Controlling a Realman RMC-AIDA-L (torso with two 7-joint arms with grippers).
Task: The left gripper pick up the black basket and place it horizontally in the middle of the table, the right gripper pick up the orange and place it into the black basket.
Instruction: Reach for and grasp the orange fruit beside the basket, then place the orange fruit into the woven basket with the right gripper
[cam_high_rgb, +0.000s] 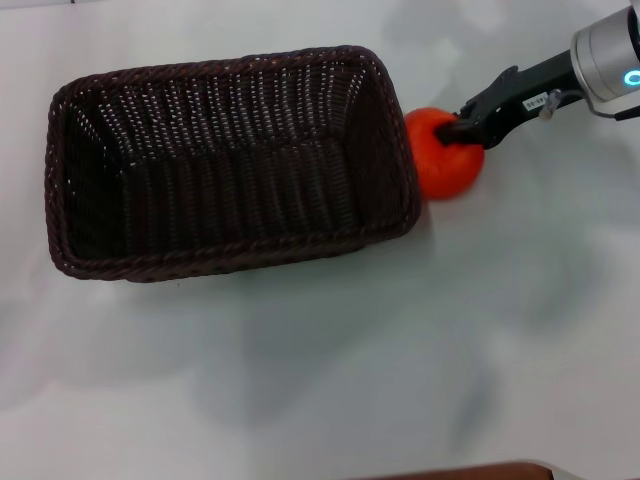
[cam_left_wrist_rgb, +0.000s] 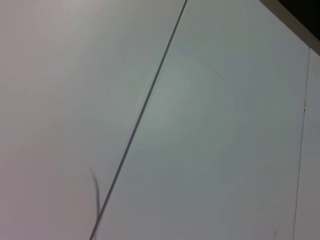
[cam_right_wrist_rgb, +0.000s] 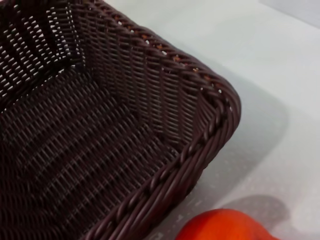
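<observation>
The large rectangular dark woven wicker basket (cam_high_rgb: 230, 160) is set lengthwise on the plain pale white-grey table (cam_high_rgb: 330, 380), open side up. The small round reddish-orange orange (cam_high_rgb: 443, 153) is seen just beside the basket's right end wall. The orange is clasped from the right by the black-fingered, silver-wristed right gripper (cam_high_rgb: 468, 128).
</observation>
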